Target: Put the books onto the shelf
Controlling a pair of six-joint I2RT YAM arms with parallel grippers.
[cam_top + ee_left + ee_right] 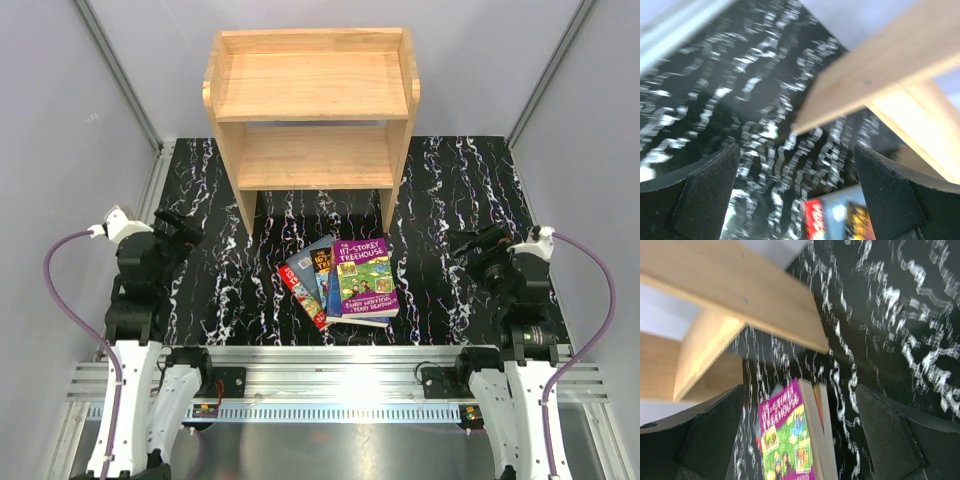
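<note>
Left gripper [797, 172], right gripper [800, 427] spread wide (nothing gripped), books [345, 282] piled before shelf [310, 100].

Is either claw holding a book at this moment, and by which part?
Nothing is held. The left claw and right claw are both open and empty; the books lie on the table.

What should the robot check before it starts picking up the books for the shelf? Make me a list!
1. Left hand open, holding nothing: ok.
2. Right hand open, holding nothing: ok.
3. Books piled on the table, between both arms: ok.
4. Purple book on top, nothing covering it: ok.
5. Shelf upright, both tiers bare: ok.
6. How many books lie underneath: cannot tell.
</note>
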